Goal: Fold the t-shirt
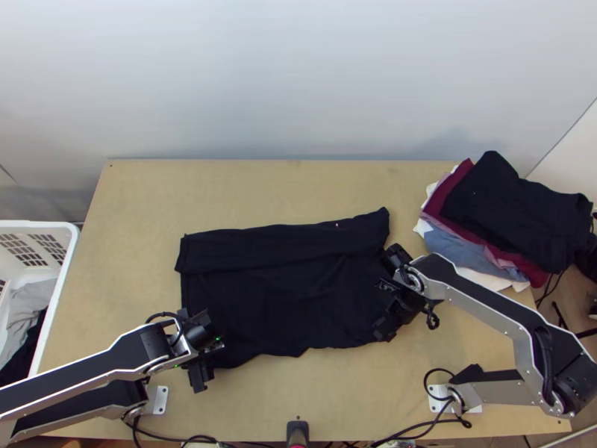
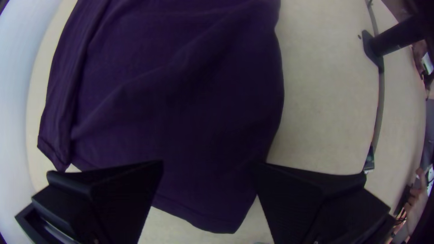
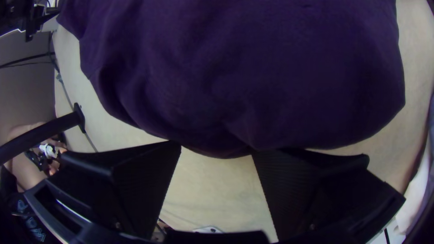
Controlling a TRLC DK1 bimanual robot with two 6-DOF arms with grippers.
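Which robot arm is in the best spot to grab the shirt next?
Probably the left: a corner of the dark t-shirt lies between the left gripper's open fingers. The open right gripper has just the edge at its fingertips.

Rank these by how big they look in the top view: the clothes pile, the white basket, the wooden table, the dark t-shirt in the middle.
1. Wooden table
2. Dark t-shirt
3. Clothes pile
4. White basket, going by the part in view; the picture's edge cuts it off
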